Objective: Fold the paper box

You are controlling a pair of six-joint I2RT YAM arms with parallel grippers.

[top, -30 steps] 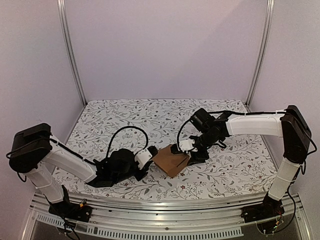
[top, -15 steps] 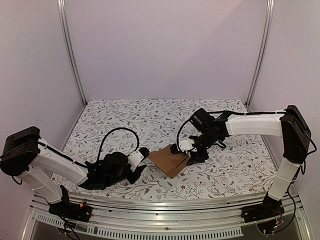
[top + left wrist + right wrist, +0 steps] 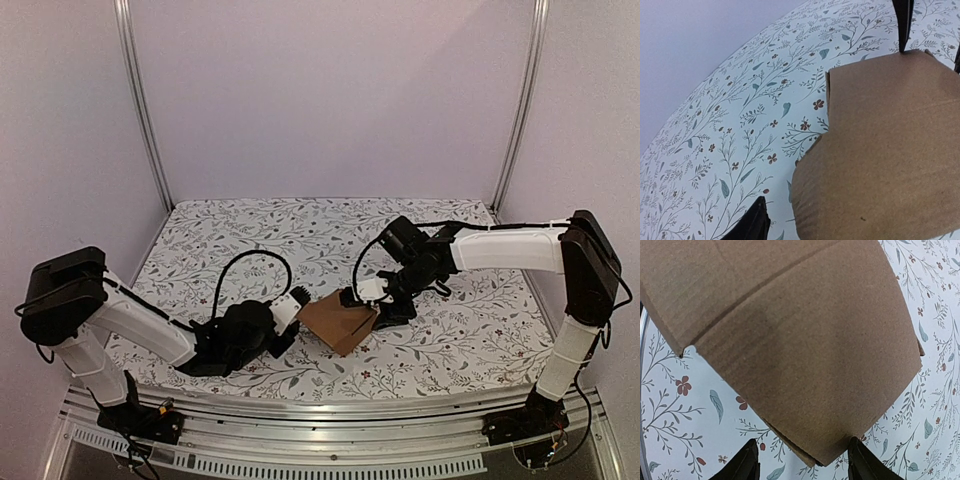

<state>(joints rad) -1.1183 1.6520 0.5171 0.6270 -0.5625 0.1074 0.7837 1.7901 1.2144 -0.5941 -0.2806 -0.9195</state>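
Observation:
The paper box (image 3: 339, 321) is a partly folded piece of plain brown cardboard lying on the flowered table between the two arms. My left gripper (image 3: 296, 300) is at its left edge. In the left wrist view the paper box (image 3: 890, 150) fills the right side. One black finger (image 3: 756, 224) stands clear of it to the left, and the other finger is hidden. My right gripper (image 3: 374, 304) is at the box's right side. A corner of the paper box (image 3: 805, 355) pokes between the spread jaws of the right gripper (image 3: 805, 454); only the right finger (image 3: 863, 462) touches it.
The table (image 3: 250, 235) wears a floral cloth and is boxed in by pale walls and metal posts (image 3: 140, 100). A tip of the right gripper's finger (image 3: 903, 20) shows at the top of the left wrist view. A metal rail (image 3: 330, 410) runs along the near edge.
The left arm drew back from the box, then came forward again to its left edge, and its jaws widened. The right arm and the box have barely moved.

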